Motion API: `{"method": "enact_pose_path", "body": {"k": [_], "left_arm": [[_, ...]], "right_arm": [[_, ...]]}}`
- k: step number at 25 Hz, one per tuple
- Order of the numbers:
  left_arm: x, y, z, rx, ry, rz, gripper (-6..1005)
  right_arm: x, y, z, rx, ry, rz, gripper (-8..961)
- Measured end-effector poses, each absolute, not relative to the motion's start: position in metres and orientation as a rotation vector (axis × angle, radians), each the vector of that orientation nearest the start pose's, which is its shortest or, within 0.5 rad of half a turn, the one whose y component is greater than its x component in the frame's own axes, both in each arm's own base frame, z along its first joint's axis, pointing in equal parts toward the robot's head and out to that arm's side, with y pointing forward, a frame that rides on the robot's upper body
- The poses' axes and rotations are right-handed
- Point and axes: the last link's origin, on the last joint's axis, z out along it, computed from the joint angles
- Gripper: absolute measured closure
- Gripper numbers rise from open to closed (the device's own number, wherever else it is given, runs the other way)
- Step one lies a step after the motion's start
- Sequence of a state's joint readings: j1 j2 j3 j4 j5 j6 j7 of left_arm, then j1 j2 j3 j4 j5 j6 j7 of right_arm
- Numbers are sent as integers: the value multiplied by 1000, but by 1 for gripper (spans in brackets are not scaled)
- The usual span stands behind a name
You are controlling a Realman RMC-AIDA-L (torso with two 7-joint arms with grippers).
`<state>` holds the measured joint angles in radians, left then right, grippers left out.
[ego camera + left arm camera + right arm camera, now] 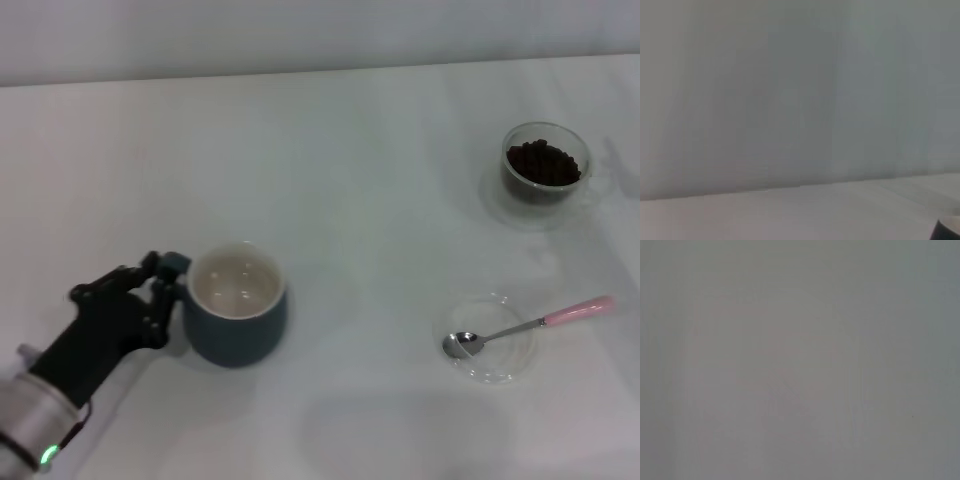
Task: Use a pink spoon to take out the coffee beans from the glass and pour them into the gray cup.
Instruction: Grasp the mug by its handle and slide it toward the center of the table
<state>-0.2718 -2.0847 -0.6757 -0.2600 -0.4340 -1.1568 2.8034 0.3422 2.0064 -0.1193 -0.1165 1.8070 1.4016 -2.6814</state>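
The gray cup (237,305), dark blue-gray with a cream inside, stands at the front left with nothing in it. My left gripper (165,285) is against the cup's left side, its black fingers closed around the handle there. A sliver of the gray cup (947,231) shows at the edge of the left wrist view. The glass (545,170) with its heap of coffee beans (543,163) stands at the far right. The pink spoon (530,325) lies with its metal bowl in a shallow clear dish (490,340) and its pink handle pointing right. My right gripper is out of view.
A white table (350,180) carries everything. Its back edge meets a pale wall (300,30) at the top of the head view. The right wrist view shows only a blank pale surface.
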Motion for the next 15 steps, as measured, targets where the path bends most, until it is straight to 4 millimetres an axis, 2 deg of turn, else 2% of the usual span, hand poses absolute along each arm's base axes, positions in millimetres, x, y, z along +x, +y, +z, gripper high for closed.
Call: {"method": "enact_pose_path", "body": {"k": [6, 15], "left_arm": [[-286, 270, -113, -2263, -573, -755, 826], [-259, 285, -131, -2425, -510, -733, 827]], "right_arm": [[383, 289, 76, -1475, 491, 763, 83], [383, 290, 74, -1476, 494, 763, 83]]}}
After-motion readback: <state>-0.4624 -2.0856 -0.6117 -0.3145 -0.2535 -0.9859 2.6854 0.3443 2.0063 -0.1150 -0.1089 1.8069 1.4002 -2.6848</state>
